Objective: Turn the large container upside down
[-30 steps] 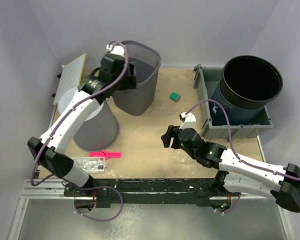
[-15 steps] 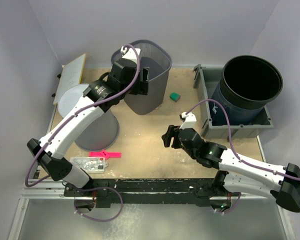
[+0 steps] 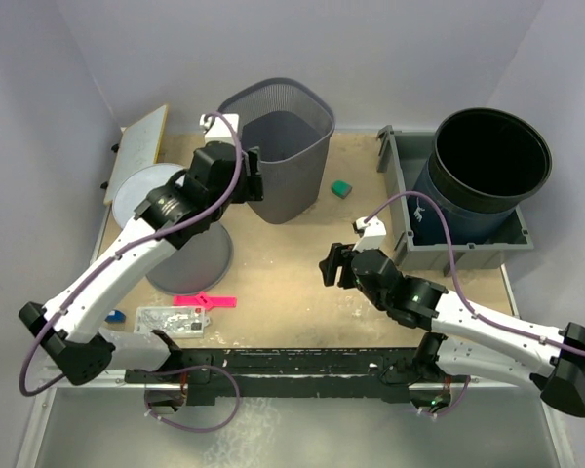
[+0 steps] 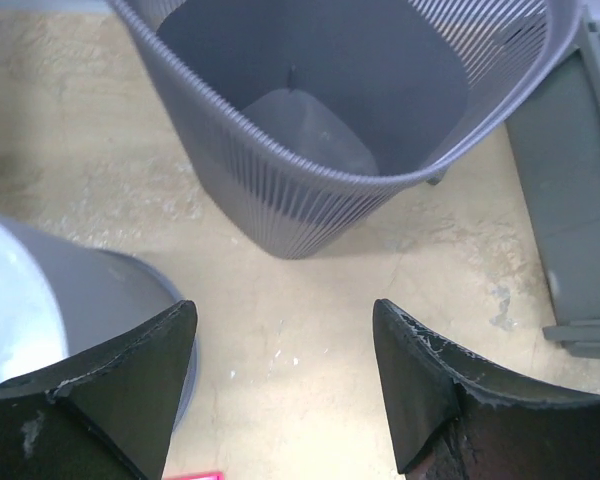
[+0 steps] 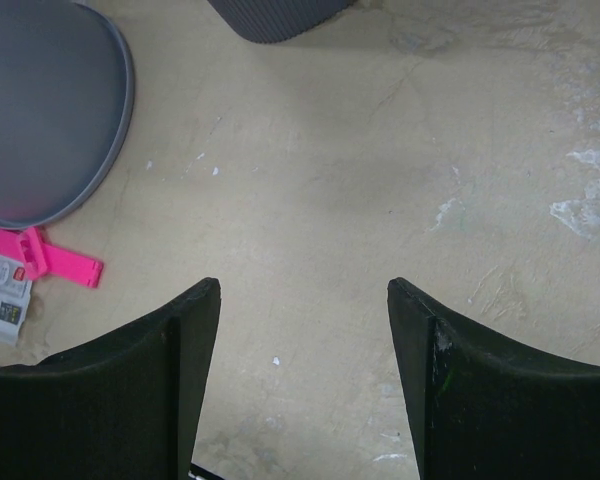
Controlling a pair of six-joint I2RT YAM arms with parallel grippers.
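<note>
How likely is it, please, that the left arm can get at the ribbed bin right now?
Probably yes: the open left claw faces the ribbed bin just ahead, with only table between them.

The grey ribbed plastic wastebasket stands upright in the upper centre of the top view, its wide, rounded-square mouth facing up and its slatted walls tapering to a narrower base. In the left wrist view it fills the upper middle of the frame, with its smooth inner floor showing through the open mouth. It has not been turned over.
</note>
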